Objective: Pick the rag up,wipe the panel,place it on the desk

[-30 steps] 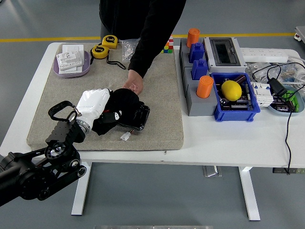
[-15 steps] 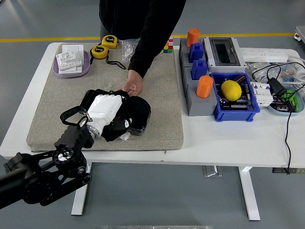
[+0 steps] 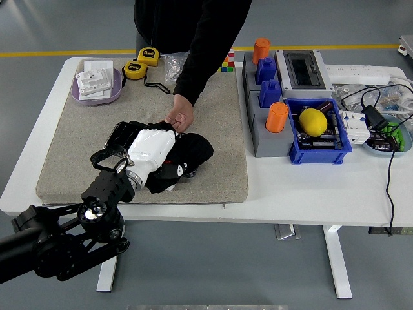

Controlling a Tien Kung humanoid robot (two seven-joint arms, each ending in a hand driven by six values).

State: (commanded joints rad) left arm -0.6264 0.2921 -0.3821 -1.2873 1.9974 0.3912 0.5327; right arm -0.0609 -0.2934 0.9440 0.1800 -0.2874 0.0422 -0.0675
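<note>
Rag, black & soft, bunched into a rumpled heap, lies over a flat black panel on the grey felt-like mat near the mat's front-middle area. Only the panel's left end shows, a dark rounded-corner slab poking out beside the cloth.

Left robot hand, glossy white shell w/ jointed fingers, sits palm-down on top of the rag, fingers curled over the cloth & pressing it onto the panel. Black arm w/ metal wrist ring comes in from lower left. Right arm not visible.

Person at far side, dark sleeve, reaches down; person's hand is loosely closed, touching the rag/panel's far edge just above the robot hand. Whether it pinches cloth or panel, can't tell.

Mat is rectangular, fuzzy texture, covers the left part of the white counter.

Other stuff:
- Lilac oval tray at far left w/ white boxes in it.
- Two yellow tape measures at the mat's far edge, round-ish, black trim.
- Grey plastic holder right of the mat, w/ orange cylinders & blue blocks standing in it.
- Blue bin holding a smooth yellow lemon.
- Black cable loops at far right.
</note>
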